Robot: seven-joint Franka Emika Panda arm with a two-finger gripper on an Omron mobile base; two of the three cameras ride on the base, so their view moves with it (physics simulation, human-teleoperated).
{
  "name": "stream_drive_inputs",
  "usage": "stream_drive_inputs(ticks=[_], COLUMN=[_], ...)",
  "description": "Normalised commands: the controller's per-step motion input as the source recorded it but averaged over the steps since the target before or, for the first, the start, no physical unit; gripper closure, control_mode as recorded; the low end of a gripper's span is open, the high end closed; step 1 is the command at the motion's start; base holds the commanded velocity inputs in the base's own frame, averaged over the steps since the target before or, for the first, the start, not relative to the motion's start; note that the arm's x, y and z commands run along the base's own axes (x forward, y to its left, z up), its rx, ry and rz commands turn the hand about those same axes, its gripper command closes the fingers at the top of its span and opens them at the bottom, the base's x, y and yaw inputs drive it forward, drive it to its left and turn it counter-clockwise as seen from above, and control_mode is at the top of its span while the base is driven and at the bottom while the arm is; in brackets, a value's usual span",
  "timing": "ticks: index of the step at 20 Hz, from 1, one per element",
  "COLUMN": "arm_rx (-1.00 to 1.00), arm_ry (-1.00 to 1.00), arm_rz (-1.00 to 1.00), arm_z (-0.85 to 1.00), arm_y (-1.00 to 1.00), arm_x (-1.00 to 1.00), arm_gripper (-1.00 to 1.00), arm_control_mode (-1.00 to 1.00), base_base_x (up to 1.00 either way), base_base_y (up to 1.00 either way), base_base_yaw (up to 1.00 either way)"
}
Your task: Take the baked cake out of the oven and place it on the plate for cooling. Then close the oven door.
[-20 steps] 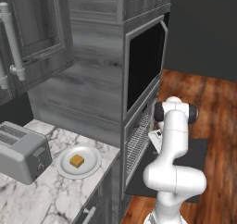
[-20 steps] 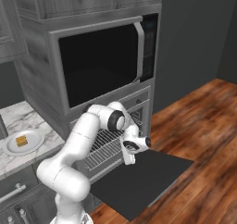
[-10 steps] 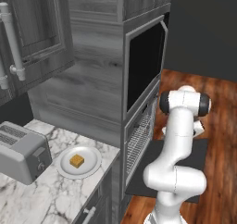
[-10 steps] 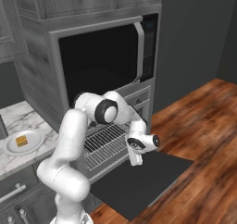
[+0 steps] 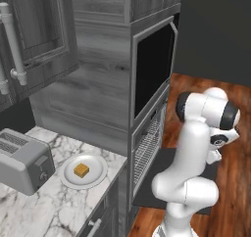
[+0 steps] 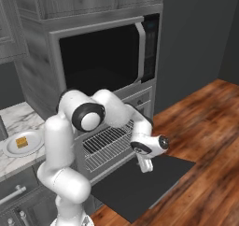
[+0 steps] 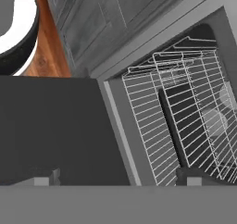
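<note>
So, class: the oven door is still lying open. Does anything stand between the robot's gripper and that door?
Nothing visible does. The open two-finger gripper hangs just above the wide dark oven door, which lies flat and bare. The small golden-brown cake already sits on the round white plate.

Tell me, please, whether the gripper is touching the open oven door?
Apart. In the right base view, the open gripper hangs above the oven door, with bare dark panel visible below its fingertips.

no readable text, no labels, no brand marks, no numbers, no signs, oven [image 6: 119, 127] front panel too small and blurred to read
</note>
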Motion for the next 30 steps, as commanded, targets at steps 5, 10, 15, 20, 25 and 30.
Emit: stream_drive_inputs(ticks=[5, 10, 15, 20, 25, 30], arm_rx=[-0.08, 0.00, 0.00, 0.00, 0.01, 0.00], arm_ry=[-0.16, -0.09, -0.03, -0.09, -0.16, -0.19], arm_rz=[0.02, 0.07, 0.11, 0.15, 0.13, 0.04], arm_z=[0.18, -0.05, -0.33, -0.43, -0.87, -0.98], arm_y=[-0.80, -0.97, -0.85, -0.77, -0.58, -0.53], arm_x=[-0.97, -0.87, -0.47, -0.51, -0.56, -0.30], arm_gripper=[-1.00, -1.00, -1.00, -1.00, -1.00, -1.00], arm_control_mode=[-1.00, -1.00, -1.00, -1.00, -1.00, -1.00], base_base_x=[0.00, 0.00, 0.00, 0.00, 0.00, 0.00], base_base_y=[0.00, 0.00, 0.00, 0.00, 0.00, 0.00], base_base_yaw=[0.00, 0.00, 0.00, 0.00, 0.00, 0.00])
